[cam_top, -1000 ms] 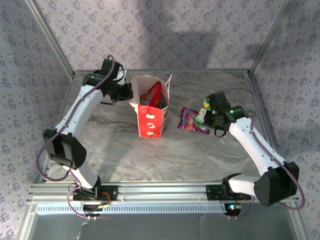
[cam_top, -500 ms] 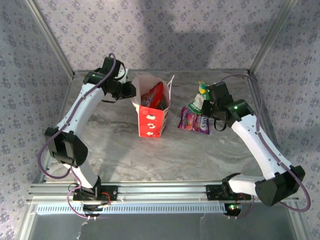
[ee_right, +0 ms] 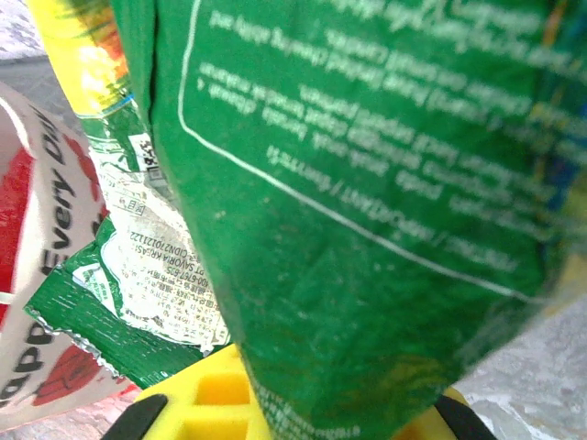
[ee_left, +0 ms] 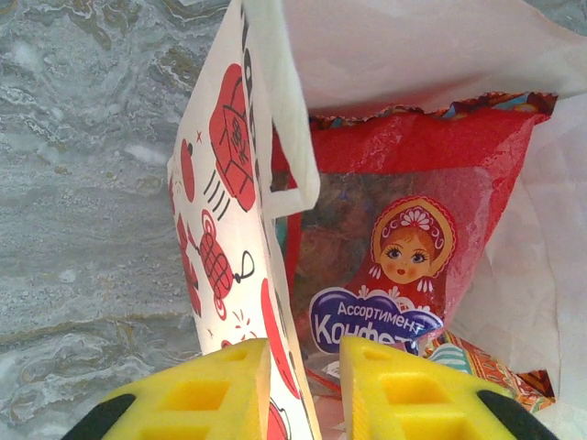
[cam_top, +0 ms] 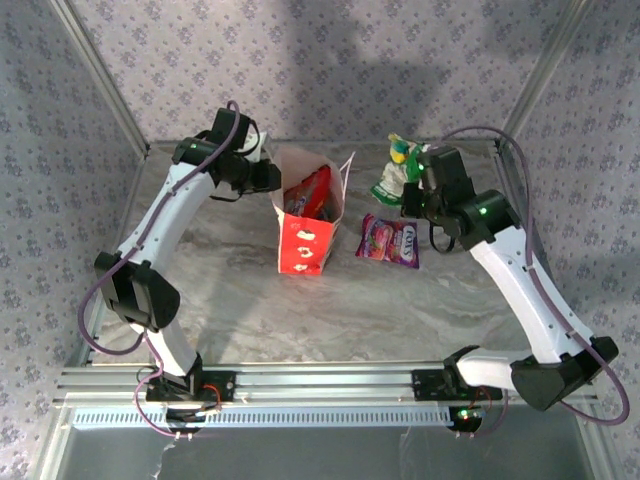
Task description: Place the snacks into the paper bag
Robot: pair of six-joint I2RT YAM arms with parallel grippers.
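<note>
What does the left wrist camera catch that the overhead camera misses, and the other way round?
Left wrist: the doll face printed on the large red packet, and the left gripper straddling a wall of the paper bag. Overhead: the right gripper holding a green packet aloft, a purple-pink packet on the table. Both: the bag with that red packet inside.

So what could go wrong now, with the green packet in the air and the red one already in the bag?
1. The green packet dangles from the right gripper and could catch the rim of the paper bag, tipping it.
2. The large red packet fills much of the bag's mouth, so the green one may jam.
3. The left gripper has its jaws slightly apart around the bag's wall, so the bag is probably not steadied.
</note>
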